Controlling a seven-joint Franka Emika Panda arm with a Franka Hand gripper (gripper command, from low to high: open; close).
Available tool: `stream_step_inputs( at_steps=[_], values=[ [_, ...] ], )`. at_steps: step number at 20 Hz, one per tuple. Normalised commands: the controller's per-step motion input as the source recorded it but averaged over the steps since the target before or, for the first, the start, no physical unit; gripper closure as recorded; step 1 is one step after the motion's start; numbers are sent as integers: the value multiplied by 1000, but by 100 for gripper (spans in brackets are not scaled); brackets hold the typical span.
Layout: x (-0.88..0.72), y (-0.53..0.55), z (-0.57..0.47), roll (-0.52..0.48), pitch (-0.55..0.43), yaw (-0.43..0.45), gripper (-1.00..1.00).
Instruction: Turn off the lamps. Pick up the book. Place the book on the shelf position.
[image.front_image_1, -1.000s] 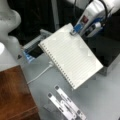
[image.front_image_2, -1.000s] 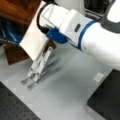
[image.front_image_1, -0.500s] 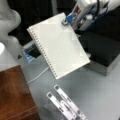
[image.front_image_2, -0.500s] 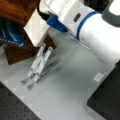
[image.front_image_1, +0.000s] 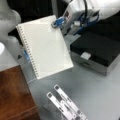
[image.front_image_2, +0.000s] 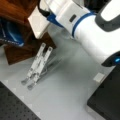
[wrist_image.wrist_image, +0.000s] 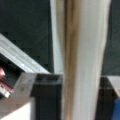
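The book (image.front_image_1: 45, 48), a ruled white notebook with a spiral binding down its left edge, hangs tilted in the air. My gripper (image.front_image_1: 58, 23) is shut on its top right corner. In a front view the book (image.front_image_2: 38, 22) shows as a white slab in front of the reddish-brown shelf (image.front_image_2: 18, 30), with the arm above it. The wrist view is filled by the book's edge (wrist_image.wrist_image: 80, 57), seen end-on between the dark fingers (wrist_image.wrist_image: 47, 97). The shelf's brown top (image.front_image_1: 15, 95) lies below and left of the book. No lamps are in view.
A black flat box with a white latch (image.front_image_1: 97, 51) sits to the right, under the arm. A folded metal stand (image.front_image_1: 66, 105) lies on the grey table, also seen as the stand (image.front_image_2: 37, 66). A blue item (image.front_image_2: 11, 33) is in the shelf.
The book has been lifted higher and carried leftward toward the shelf side, still held at its corner. It now hangs clear of the table and the stand.
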Motion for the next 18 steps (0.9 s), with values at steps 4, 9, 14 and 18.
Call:
stream_step_inputs(
  at_steps=[4,9,14,18],
  values=[
    [-554,-378,164,22,-33,349,100],
    [-483,-377,181,11,-13,432,100],
    [-344,-462,84,-33,0,399,100],
    [-235,-480,25,-102,47,259,100]
  ],
)
